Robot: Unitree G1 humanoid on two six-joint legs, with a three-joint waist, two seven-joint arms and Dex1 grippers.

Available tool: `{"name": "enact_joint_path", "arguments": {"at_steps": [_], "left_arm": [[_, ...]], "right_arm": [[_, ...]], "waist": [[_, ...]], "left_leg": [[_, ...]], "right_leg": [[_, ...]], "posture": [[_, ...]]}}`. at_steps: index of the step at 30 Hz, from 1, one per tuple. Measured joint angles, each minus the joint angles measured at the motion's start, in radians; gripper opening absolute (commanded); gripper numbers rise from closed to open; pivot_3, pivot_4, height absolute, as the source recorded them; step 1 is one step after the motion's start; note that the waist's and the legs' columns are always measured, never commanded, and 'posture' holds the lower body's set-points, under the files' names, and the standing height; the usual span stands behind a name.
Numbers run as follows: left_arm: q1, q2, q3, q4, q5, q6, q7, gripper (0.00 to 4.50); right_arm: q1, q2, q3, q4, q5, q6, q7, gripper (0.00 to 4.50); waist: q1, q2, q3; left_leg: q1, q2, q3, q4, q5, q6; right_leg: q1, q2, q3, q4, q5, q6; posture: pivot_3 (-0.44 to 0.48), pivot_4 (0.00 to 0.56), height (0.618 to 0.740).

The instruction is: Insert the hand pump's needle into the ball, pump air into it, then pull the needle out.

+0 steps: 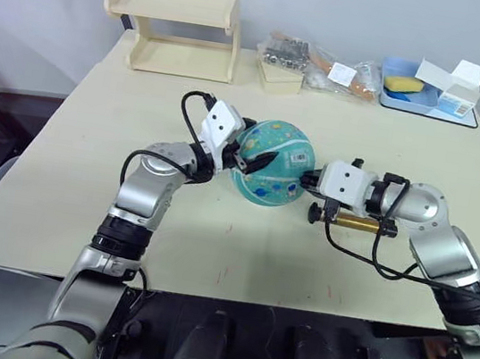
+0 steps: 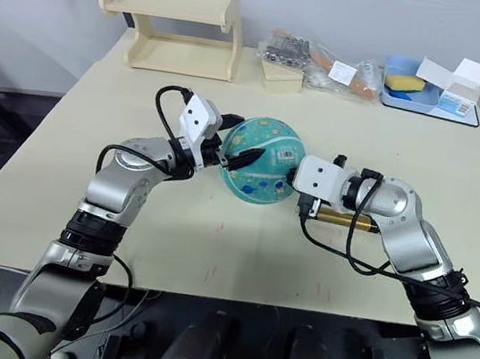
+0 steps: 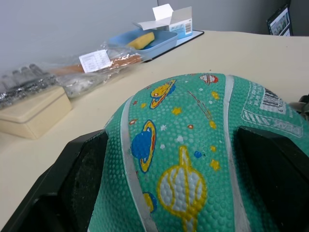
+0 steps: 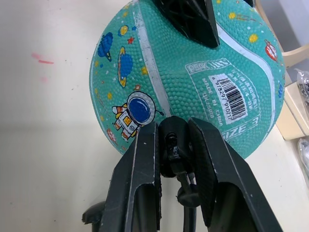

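Both arms are made of rounded silver-grey metal segments with black ribbed rings at the joints. Each wrist carries a white box-shaped plastic camera housing, the left one with small dark holes on its face. Thin black cables loop loosely from the housings along the forearms. The left two-finger black plastic gripper and the right two-finger black plastic gripper have flat matte, slightly textured fingers.

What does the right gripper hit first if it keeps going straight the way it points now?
The ball. The right gripper is shut on the black hose end and points at the ball's side below the barcode sticker. The tip looks at or nearly on the rubber; contact is unclear.
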Motion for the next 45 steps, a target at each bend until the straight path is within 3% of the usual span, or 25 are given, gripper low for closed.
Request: {"name": "enact_joint_path", "arguments": {"at_steps": [11,36,38,41,45], "left_arm": [[-0.049,-0.031,-0.049,0.120,0.021,-0.103,0.000,4.50],[-0.076,-0.029,-0.108,0.168,0.061,-0.160,0.054,4.50],[-0.083,-0.007,-0.078,0.201,0.074,-0.161,0.095,4.50],[-0.091,0.012,-0.045,0.251,0.101,-0.161,0.136,4.50],[-0.072,-0.006,-0.014,0.260,0.090,-0.176,0.130,4.50]], "right_arm": [[0.032,-0.044,-0.020,-0.088,0.006,0.096,-0.003,0.39],[0.073,-0.102,-0.050,-0.198,0.041,0.190,-0.010,0.39],[0.080,-0.127,-0.082,-0.246,0.065,0.192,0.009,0.39],[0.105,-0.139,-0.100,-0.268,0.077,0.204,0.012,0.39],[0.117,-0.146,-0.109,-0.268,0.080,0.212,0.011,0.39]], "waist": [[0.025,0.001,-0.001],[0.039,0.002,-0.002],[0.029,0.001,-0.006],[0.008,0.005,-0.012],[-0.004,0.010,-0.016]], "left_leg": [[-0.001,-0.002,-0.002,0.000,0.000,0.000],[0.000,-0.003,-0.005,0.001,0.000,0.000],[0.002,-0.002,-0.003,0.001,0.000,0.000],[0.017,0.000,-0.003,0.000,0.000,0.000],[0.019,0.002,-0.003,0.000,0.000,0.000]], "right_leg": [[0.001,-0.001,-0.002,-0.001,0.000,0.000],[0.004,-0.001,-0.005,-0.003,0.000,0.000],[0.005,0.000,-0.005,-0.003,0.000,0.001],[0.020,0.001,-0.005,-0.006,-0.004,0.005],[0.022,-0.001,-0.004,-0.006,-0.006,0.002]], "posture": [[0.000,0.150,0.740],[0.000,0.150,0.740],[0.000,0.150,0.740],[0.000,0.150,0.740],[0.000,0.150,0.740]]}}
